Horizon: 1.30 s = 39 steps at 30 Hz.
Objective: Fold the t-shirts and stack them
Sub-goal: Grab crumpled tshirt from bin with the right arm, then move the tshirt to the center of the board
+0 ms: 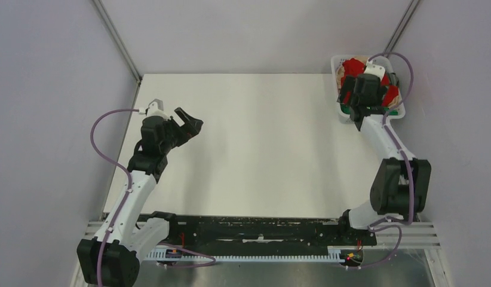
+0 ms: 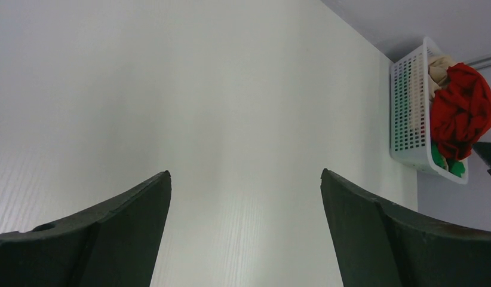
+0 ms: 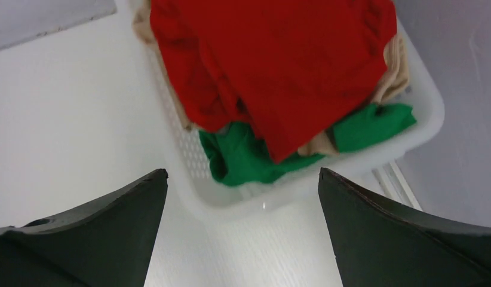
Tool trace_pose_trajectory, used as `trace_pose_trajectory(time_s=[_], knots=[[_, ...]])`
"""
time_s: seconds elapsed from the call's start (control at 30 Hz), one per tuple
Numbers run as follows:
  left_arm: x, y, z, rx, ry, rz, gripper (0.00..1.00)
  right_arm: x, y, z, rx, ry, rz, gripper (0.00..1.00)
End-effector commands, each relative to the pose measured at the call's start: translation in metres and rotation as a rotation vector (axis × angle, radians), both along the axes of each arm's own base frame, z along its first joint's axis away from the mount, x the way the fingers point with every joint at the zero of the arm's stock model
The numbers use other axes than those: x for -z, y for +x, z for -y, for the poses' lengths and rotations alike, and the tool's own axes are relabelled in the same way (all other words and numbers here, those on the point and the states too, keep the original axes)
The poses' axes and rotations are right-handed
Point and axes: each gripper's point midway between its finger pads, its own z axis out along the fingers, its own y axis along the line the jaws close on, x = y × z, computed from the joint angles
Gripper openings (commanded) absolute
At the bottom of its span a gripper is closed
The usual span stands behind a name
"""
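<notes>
Right fingers point(image 3: 111, 227) spread wide above red t-shirt point(image 3: 279, 60) in basket point(image 3: 219, 203); left fingers point(image 2: 111, 227) wide, holding nothing, over counter point(image 2: 231, 89).

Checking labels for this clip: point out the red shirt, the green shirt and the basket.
red shirt point(image 3: 279, 66), right wrist view, middle of the cloth
green shirt point(image 3: 243, 158), right wrist view, bunched part below the red
basket point(image 2: 407, 107), left wrist view, slotted side wall

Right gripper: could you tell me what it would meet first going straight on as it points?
Most likely the red t-shirt heaped in the white basket, or the green t-shirt at its edge; depth is unclear.
</notes>
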Motion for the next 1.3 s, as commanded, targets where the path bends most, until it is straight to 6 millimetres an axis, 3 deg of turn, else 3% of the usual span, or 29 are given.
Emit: trace_pose_trajectory(time_s=[0.0, 0.2, 0.27, 0.37, 0.4, 0.53, 0.57, 0.7, 0.8, 0.93, 1.17, 1.27], knots=[[-0.003, 0.006, 0.009, 0.052, 0.003, 0.043, 1.00, -0.019, 0.057, 0.030, 0.006, -0.030, 0.036, 0.98], [0.002, 0.007, 0.008, 0.047, 0.006, 0.038, 1.00, -0.010, 0.114, 0.054, 0.012, -0.081, 0.022, 0.99], [0.003, 0.008, 0.007, 0.045, 0.009, 0.038, 1.00, -0.008, 0.127, 0.061, 0.016, -0.087, 0.038, 0.84], [0.001, 0.009, 0.008, 0.050, 0.009, 0.043, 1.00, -0.019, 0.139, 0.067, 0.014, -0.070, 0.082, 0.40], [0.001, 0.009, 0.008, 0.049, 0.010, 0.043, 1.00, -0.029, 0.141, 0.066, 0.002, -0.070, 0.108, 0.28], [-0.002, 0.008, 0.008, 0.048, 0.008, 0.055, 1.00, -0.088, 0.139, 0.054, -0.062, -0.071, 0.235, 0.06], [-0.003, 0.008, 0.008, 0.051, 0.007, 0.058, 1.00, -0.112, 0.135, 0.051, -0.075, -0.075, 0.291, 0.00], [-0.007, 0.006, 0.010, 0.058, -0.001, 0.077, 1.00, -0.185, 0.111, 0.033, -0.136, -0.099, 0.436, 0.00], [-0.007, 0.006, 0.010, 0.059, -0.010, 0.086, 1.00, -0.231, 0.086, 0.003, -0.254, -0.164, 0.509, 0.00], [-0.006, 0.005, 0.011, 0.062, -0.016, 0.085, 1.00, -0.279, 0.049, -0.063, -0.458, -0.203, 0.615, 0.00], [-0.001, 0.002, 0.010, 0.053, -0.017, 0.079, 1.00, -0.298, -0.016, -0.197, -0.950, -0.073, 0.682, 0.00], [0.000, -0.001, 0.007, 0.034, -0.020, 0.075, 1.00, -0.283, -0.045, -0.248, -1.164, -0.009, 0.643, 0.00]])
